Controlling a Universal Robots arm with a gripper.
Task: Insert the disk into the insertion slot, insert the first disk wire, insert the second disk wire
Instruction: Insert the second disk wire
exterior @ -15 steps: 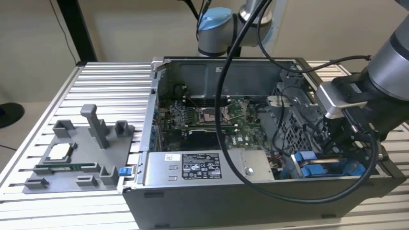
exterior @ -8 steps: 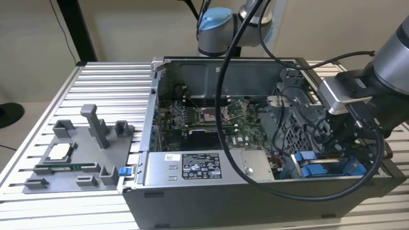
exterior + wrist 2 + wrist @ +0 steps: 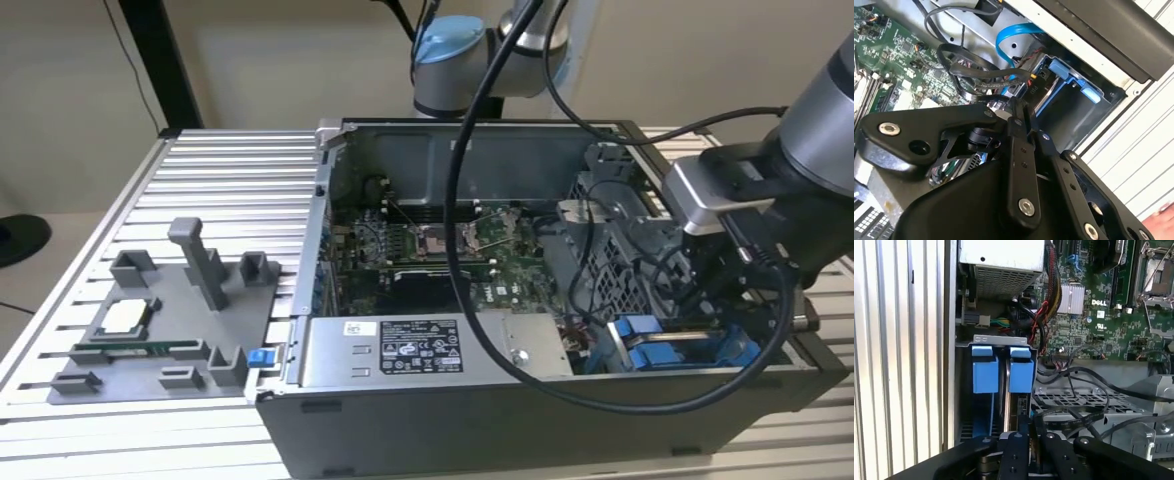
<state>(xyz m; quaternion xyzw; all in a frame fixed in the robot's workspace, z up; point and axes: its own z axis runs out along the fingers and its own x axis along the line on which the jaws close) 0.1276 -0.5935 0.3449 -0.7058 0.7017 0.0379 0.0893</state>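
Observation:
The disk (image 3: 1018, 407) stands on edge in the insertion slot (image 3: 985, 340), with the bright blue tabs (image 3: 1021, 371) of its frame beside it. In both wrist views my gripper (image 3: 1031, 432) sits at the disk's near end. Its black fingers (image 3: 1015, 125) are drawn together, and the end of a black disk wire (image 3: 1069, 416) runs in between them. A light blue flat wire (image 3: 1006, 37) curves down to the same end of the disk. In the exterior view the blue frames (image 3: 651, 340) lie in the case's front right corner, under my wrist (image 3: 747, 200).
The open computer case (image 3: 467, 420) lies on a ribbed aluminium table (image 3: 214, 170). It holds the motherboard (image 3: 441, 250) and a grey power-supply box (image 3: 414, 348). Loose black cables (image 3: 969, 70) loop around the drive bay. A grey fixture (image 3: 160, 320) with parts stands at the exterior view's left.

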